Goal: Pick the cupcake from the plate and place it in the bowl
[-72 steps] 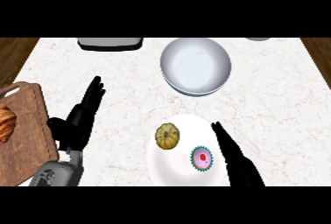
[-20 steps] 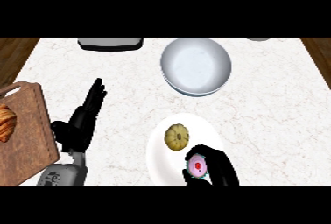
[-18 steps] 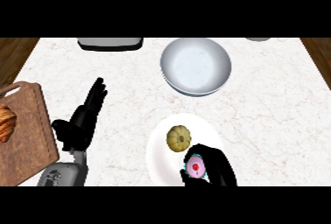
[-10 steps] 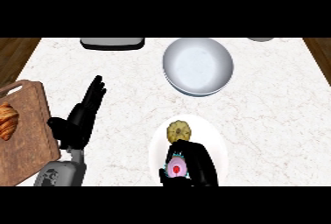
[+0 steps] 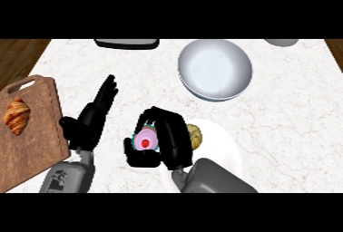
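My right hand is curled round the cupcake, which has pink frosting and a red centre, and holds it just off the left edge of the white plate. A small yellow-green squash still lies on the plate, partly hidden by the hand. The grey-white bowl stands at the back, up and right of the hand. My left hand rests open at the left, fingers pointing away.
A wooden cutting board with a croissant lies at the left edge. A dark tray sits at the back edge, and a pale object shows at the back right.
My right hand closed on the cupcake on the plate, then carried it up and to the left, off the plate's left rim. The left hand has barely moved.
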`<act>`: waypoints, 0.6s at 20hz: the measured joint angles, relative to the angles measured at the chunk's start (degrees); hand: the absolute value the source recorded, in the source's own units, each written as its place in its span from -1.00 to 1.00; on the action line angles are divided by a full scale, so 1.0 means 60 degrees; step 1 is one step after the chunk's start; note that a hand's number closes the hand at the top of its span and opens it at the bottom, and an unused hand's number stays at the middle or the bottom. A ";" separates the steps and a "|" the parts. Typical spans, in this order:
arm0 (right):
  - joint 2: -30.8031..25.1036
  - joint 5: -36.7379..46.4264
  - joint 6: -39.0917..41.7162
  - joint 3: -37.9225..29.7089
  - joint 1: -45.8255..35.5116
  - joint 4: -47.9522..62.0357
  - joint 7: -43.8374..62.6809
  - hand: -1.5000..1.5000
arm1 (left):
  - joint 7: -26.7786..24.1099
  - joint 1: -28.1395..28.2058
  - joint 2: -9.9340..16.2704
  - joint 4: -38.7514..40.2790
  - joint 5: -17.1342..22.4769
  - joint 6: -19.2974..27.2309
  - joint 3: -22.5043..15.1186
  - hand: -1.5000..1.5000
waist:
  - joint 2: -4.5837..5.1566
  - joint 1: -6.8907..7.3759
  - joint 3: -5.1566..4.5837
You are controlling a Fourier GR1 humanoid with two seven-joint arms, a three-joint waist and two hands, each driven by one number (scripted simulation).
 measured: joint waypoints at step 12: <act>-0.0013 0.1576 -0.0264 0.0241 -0.5440 0.1213 0.4309 1.00 | -0.0021 0.0028 -0.0060 0.0216 -0.0095 0.0183 0.0129 0.00 | -0.0120 -0.0288 -0.0025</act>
